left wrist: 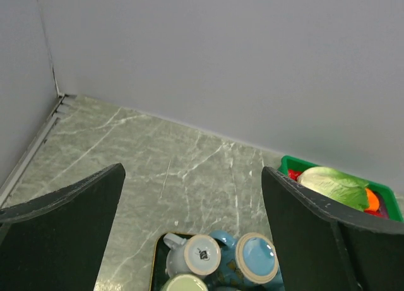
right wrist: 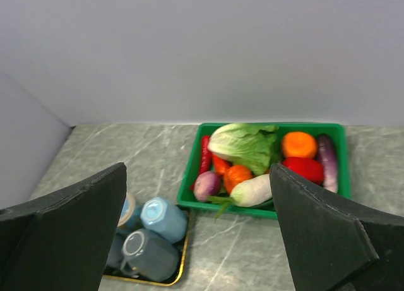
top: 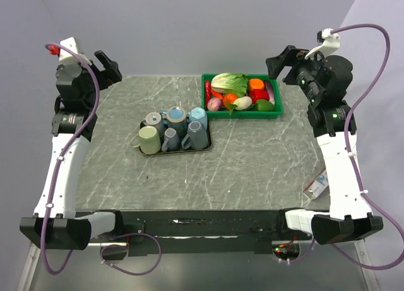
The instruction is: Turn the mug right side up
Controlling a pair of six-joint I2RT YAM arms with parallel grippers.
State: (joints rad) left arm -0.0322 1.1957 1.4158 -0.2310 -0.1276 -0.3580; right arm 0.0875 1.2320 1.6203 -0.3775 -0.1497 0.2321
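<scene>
Broadly, you have a grey veined tabletop (top: 252,165) with both pincers raised over its far corners. The left pincer (top: 112,69) hangs over the far-left corner, jaws spread wide, nothing between them. The right pincer (top: 278,65) hangs over the far-right corner, likewise wide and empty. Both are well apart from the ware. A green crate (top: 252,115) sits far centre-right, with a lettuce (top: 228,83) among other vegetables (top: 255,95). Just beside its near-left corner, about mid-tabletop, a dark gold-rimmed tray (top: 183,151) holds six mugs bunched together; your task's thing is in that bunch. The pale green mug (top: 149,140), near-left, shows its closed base. The slate-blue mug (top: 197,134), near-right, shows a closed ringed face on top, so it is bottom up. The light blue faceted mug (top: 197,114) behind it likewise shows a closed top. The grey mug (top: 152,119), far-left, has a flat face with a small dark mark upward, which reads as its base. The blue mug (top: 176,116) beside it shows a cream ring round blue; base or mouth, you cannot tell. A small blue-grey mug (top: 170,138) stands in the middle. A small packet (top: 315,187) lies at the tabletop's right edge.
</scene>
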